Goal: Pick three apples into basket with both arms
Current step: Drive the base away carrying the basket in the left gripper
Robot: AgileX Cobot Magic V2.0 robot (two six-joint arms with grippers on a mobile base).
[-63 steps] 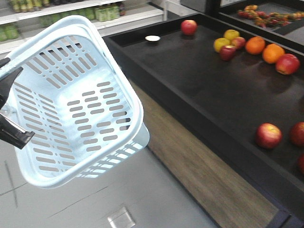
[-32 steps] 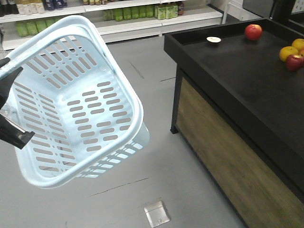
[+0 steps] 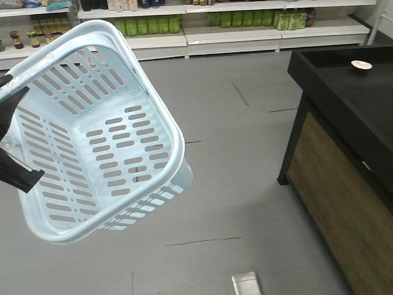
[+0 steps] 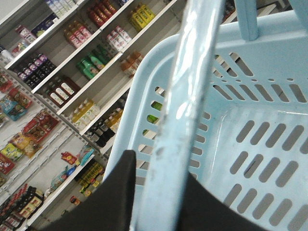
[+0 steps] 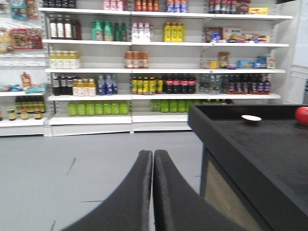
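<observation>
Swung away from tabletop (image 3: pixel 350 92) since earlier frame, losing fruit from front view. Gripping empty basket (image 3: pixel 178 147) in left claw (image 4: pixel 159 207), above floor (image 3: pixel 245 184). Holding nothing in fully closed right claw (image 5: pixel 152 183). Loaded none of three apples yet.

Open floor (image 3: pixel 239 178) between the basket (image 3: pixel 80 132) and the black display table (image 3: pixel 350 98).

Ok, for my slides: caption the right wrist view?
Right gripper shut, empty, facing drink shelves beside the black display table.
</observation>
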